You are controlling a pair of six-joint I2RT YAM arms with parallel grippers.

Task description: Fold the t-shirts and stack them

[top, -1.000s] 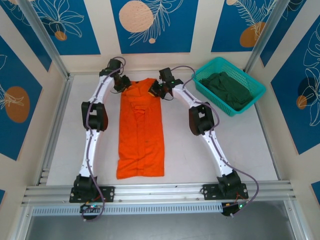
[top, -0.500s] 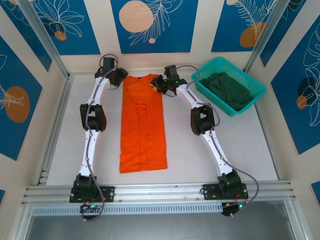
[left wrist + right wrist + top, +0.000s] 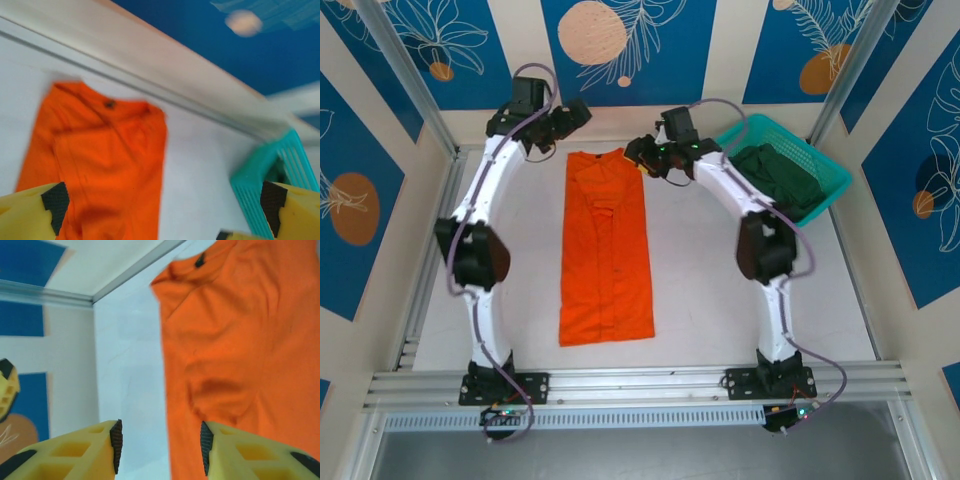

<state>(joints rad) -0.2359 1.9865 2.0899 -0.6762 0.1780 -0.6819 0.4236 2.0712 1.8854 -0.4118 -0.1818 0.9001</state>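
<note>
A white bench (image 3: 720, 290) is carrying everything. An orange shirt (image 3: 607, 250) is lying flat on it as a long narrow strip, with its collar toward the far wall and its hem toward the arms. A teal basket (image 3: 825, 200) is sitting at the far right corner, and a green shirt (image 3: 782, 175) is lying bunched inside it.

The left claw (image 3: 570, 118) is hanging raised near the far wall, beyond the orange shirt's left collar corner. Its jaws are standing wide and gripping nothing. The right claw (image 3: 638, 155) is hovering beside the right collar corner, jaws partly apart and empty.

Both shirts are looking light, soft and limp. They are likely to sag and slide, so pinching all layers at both corners of one end seems the surest hold.
</note>
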